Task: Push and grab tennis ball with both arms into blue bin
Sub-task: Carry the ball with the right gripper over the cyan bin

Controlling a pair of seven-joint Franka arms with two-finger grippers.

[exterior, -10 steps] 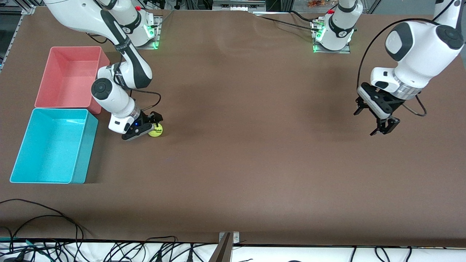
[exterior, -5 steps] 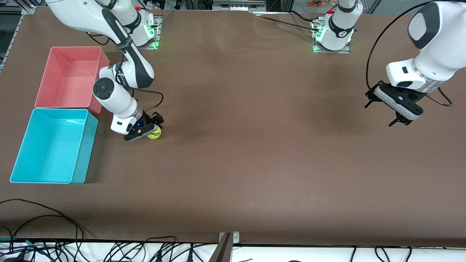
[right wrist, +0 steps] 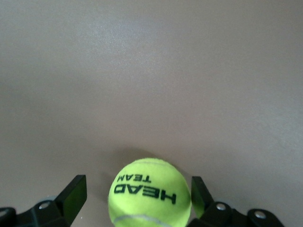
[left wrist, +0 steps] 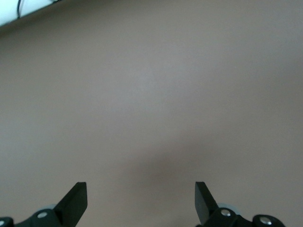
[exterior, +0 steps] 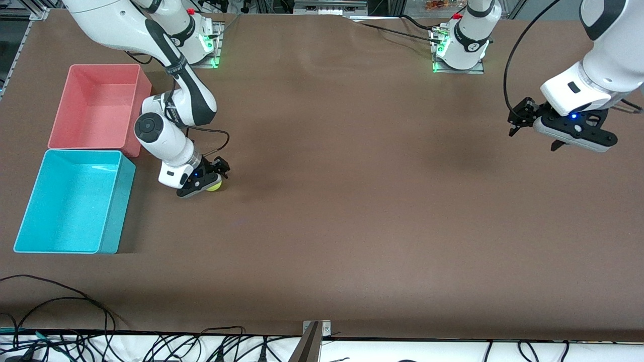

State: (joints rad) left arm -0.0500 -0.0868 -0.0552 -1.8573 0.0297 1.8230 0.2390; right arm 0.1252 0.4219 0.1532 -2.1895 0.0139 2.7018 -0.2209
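I see the tennis ball [exterior: 214, 185] sitting on the brown counter [exterior: 352, 211], between the fingers of the right end effector [exterior: 210, 180]. In the right wrist view the ball [right wrist: 150, 193] fills the gap between the two black fingertips [right wrist: 74, 194], which stand wide apart on either side of it. One fingertip looks close to the fuzz, but I cannot tell from here whether either one actually touches it. The black print on the ball faces that wrist camera.

The right arm reaches down from its base at the top of the front view, elbow bent above the pink bin [exterior: 98, 108], wrist angled low so the end effector is down at counter level around the ball.

The left end effector [exterior: 556, 131] hangs in the air over the bare counter at the left arm's end, well apart from the ball. Its wrist is turned so the hand points nearly straight down. In the left wrist view its fingers [left wrist: 75, 199] are spread wide with only brown counter between them.

The blue bin [exterior: 75, 201] sits at the right arm's end of the counter, near the ball, with nothing in it. The pink bin stands just beside it, farther from the front camera, also holding nothing.
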